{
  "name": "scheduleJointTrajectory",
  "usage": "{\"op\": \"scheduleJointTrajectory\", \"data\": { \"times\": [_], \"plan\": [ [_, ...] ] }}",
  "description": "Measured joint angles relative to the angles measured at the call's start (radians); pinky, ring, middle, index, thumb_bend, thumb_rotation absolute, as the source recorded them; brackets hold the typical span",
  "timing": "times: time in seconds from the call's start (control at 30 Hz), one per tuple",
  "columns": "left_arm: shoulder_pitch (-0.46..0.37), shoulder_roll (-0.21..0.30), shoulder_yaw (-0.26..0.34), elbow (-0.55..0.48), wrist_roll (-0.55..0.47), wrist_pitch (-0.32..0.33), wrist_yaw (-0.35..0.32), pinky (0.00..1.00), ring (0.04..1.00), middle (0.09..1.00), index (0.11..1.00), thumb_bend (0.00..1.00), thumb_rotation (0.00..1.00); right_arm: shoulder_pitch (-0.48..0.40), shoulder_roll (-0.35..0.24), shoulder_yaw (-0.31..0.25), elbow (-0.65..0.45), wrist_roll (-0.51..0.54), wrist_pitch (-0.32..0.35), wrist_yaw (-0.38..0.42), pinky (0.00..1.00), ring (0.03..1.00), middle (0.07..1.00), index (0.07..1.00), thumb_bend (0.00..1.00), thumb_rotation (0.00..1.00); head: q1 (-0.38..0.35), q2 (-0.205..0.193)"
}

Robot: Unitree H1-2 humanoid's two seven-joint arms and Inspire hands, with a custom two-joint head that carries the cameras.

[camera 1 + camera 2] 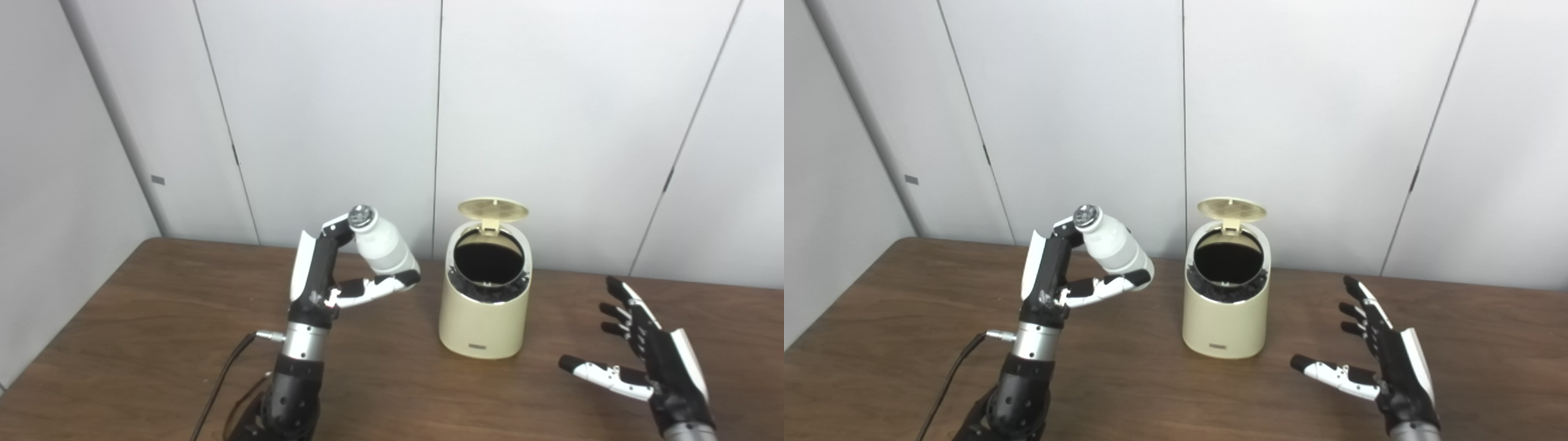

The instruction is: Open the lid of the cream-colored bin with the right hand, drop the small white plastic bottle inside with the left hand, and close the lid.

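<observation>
The cream-colored bin [484, 318] stands upright on the brown table, its round lid [493, 209] tipped up at the back and the dark opening showing. My left hand [343, 269] is raised to the left of the bin, shut on the small white plastic bottle [381, 245], which is tilted with its cap end up and to the left. The bottle hangs above the table, beside the bin and not over its mouth. My right hand [643, 355] is low at the right of the bin, open, fingers spread, holding nothing.
The wooden table [153, 343] runs up to pale wall panels behind the bin. A black cable [223, 373] trails from my left wrist toward the front edge. A dark liner shows at the bin's rim [1228, 293].
</observation>
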Motion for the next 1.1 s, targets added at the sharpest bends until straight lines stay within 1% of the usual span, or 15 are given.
{"op": "scheduleJointTrajectory", "data": {
  "times": [0.1,0.17,0.3,0.4,0.47,0.7,0.77,0.87,0.93,1.1],
  "plan": [
    [-0.021,-0.009,-0.025,0.0,0.012,0.0,0.012,0.38,0.442,0.487,0.48,0.51,0.0,0.0,0.006,0.004,0.012,-0.013,-0.001,-0.013,0.75,0.841,0.926,0.898,0.82,0.24,-0.011,-0.003],
    [-0.033,-0.022,-0.031,0.001,0.008,0.0,0.016,0.37,0.439,0.488,0.48,0.51,0.0,0.0,0.01,0.007,0.013,-0.016,-0.001,-0.018,0.75,0.839,0.924,0.897,0.82,0.24,-0.02,-0.003],
    [-0.063,-0.039,-0.06,0.038,0.004,0.0,0.034,0.35,0.435,0.491,0.481,0.51,0.0,-0.001,0.014,0.016,0.014,-0.028,-0.002,-0.022,0.74,0.838,0.923,0.902,0.82,0.26,-0.04,-0.006],
    [-0.077,-0.036,-0.087,0.066,0.004,0.0,0.057,0.36,0.437,0.494,0.479,0.51,0.0,-0.001,0.014,0.016,0.02,-0.029,-0.019,-0.027,0.76,0.843,0.927,0.906,0.82,0.28,-0.058,-0.012],
    [-0.086,-0.031,-0.103,0.073,-0.002,0.0,0.061,0.36,0.436,0.496,0.478,0.5,0.0,-0.001,0.014,0.016,0.021,-0.029,-0.02,-0.031,0.76,0.84,0.924,0.905,0.83,0.28,-0.067,-0.014],
    [-0.106,-0.029,-0.126,0.093,-0.023,0.0,0.065,0.36,0.431,0.485,0.489,0.5,0.0,-0.001,0.015,0.021,0.022,-0.034,-0.02,-0.035,0.76,0.837,0.922,0.903,0.85,0.31,-0.078,-0.015],
    [-0.113,-0.028,-0.137,0.096,-0.02,0.0,0.082,0.36,0.429,0.484,0.491,0.5,0.0,-0.001,0.016,0.022,0.027,-0.036,-0.025,-0.038,0.76,0.837,0.92,0.903,0.85,0.33,-0.078,-0.014],
    [-0.134,-0.025,-0.158,0.113,-0.015,0.0,0.101,0.36,0.427,0.479,0.493,0.51,0.0,-0.001,0.016,0.024,0.034,-0.039,-0.028,-0.038,0.77,0.841,0.92,0.902,0.86,0.33,-0.081,-0.014],
    [-0.15,-0.023,-0.173,0.136,-0.014,0.0,0.117,0.35,0.42,0.48,0.497,0.5,0.0,-0.001,0.018,0.025,0.034,-0.043,-0.028,-0.039,0.76,0.838,0.917,0.902,0.86,0.33,-0.083,-0.014],
    [-0.173,-0.019,-0.211,0.175,-0.016,0.0,0.172,0.35,0.42,0.488,0.494,0.5,0.0,-0.001,0.023,0.025,0.034,-0.05,-0.028,-0.044,0.76,0.834,0.916,0.902,0.86,0.34,-0.087,-0.012]
  ]
}}
